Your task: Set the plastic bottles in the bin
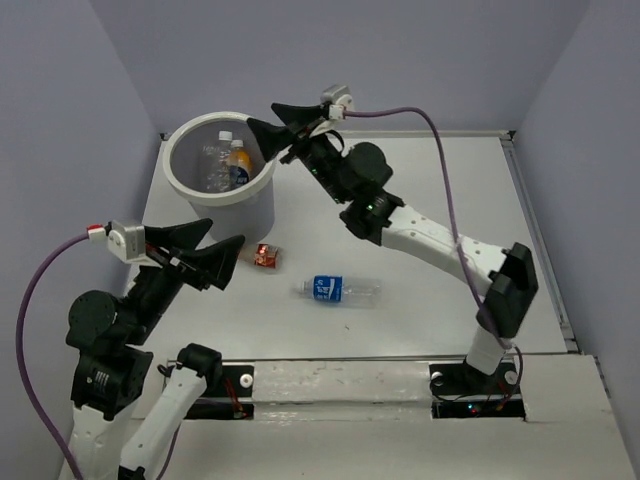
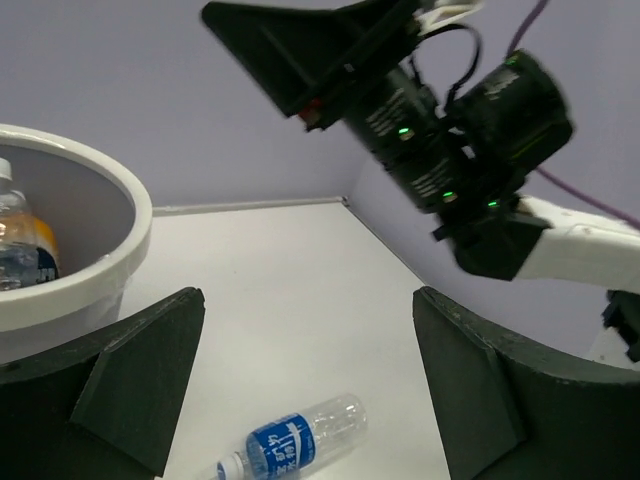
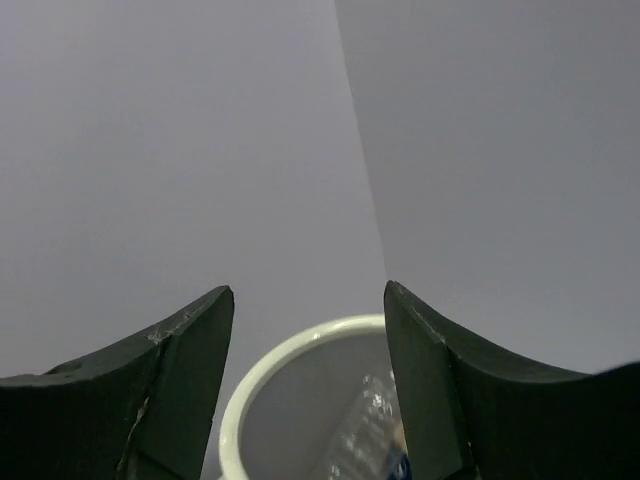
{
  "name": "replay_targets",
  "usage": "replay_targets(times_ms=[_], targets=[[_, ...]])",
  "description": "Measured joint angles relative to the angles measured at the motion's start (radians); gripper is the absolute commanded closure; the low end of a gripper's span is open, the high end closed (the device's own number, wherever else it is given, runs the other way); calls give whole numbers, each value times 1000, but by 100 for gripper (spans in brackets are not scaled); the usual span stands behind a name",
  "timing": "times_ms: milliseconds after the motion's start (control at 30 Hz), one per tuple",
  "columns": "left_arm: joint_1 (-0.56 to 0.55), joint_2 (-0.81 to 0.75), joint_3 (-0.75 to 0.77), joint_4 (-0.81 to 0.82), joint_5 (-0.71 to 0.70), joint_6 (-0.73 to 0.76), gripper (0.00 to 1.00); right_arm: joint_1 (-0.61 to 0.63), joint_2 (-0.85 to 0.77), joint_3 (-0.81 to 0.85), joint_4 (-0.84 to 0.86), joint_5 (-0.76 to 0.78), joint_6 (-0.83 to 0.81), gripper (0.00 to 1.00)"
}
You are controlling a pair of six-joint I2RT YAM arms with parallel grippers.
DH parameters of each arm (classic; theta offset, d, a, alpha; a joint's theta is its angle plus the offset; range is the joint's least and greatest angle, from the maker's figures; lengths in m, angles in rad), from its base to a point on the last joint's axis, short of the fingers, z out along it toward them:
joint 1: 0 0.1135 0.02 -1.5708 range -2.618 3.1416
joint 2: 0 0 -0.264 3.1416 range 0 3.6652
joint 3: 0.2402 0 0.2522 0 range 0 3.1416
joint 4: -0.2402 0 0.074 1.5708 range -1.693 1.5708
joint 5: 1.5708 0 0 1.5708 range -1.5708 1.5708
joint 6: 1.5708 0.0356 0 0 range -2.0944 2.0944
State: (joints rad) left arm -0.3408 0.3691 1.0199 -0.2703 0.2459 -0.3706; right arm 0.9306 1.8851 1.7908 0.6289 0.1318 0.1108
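Over the bin (image 1: 236, 214), the right tool (image 1: 260, 113) gapes empty — the left tool (image 1: 227, 230) spread wide too.

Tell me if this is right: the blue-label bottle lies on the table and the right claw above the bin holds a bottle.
No: the right claw above the bin is open and empty, as the right wrist view shows. The rest holds.

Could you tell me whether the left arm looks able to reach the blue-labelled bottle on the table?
Probably yes. The left gripper hangs open and empty near the blue-labelled bottle; only the small red-labelled bottle lies between them, low on the table. The right gripper is away over the bin.
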Motion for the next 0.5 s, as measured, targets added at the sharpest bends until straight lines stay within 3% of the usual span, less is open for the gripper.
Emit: replay_targets(times_ms=[100, 200, 367, 467, 500], targets=[[0, 34, -32, 29, 61, -4, 5, 0, -217, -245, -9, 25, 24, 58], [0, 106, -94, 69, 129, -4, 5, 0, -480, -550, -31, 72, 84, 79], [-67, 284, -168, 98, 181, 16, 4, -7, -853, -982, -249, 225, 238, 76], [-207, 377, -169, 110, 122, 42, 3, -19, -996, -1136, -392, 284, 331, 70], [-283, 414, -168, 112, 94, 54, 1, -24, -1047, -1182, -449, 304, 362, 61]])
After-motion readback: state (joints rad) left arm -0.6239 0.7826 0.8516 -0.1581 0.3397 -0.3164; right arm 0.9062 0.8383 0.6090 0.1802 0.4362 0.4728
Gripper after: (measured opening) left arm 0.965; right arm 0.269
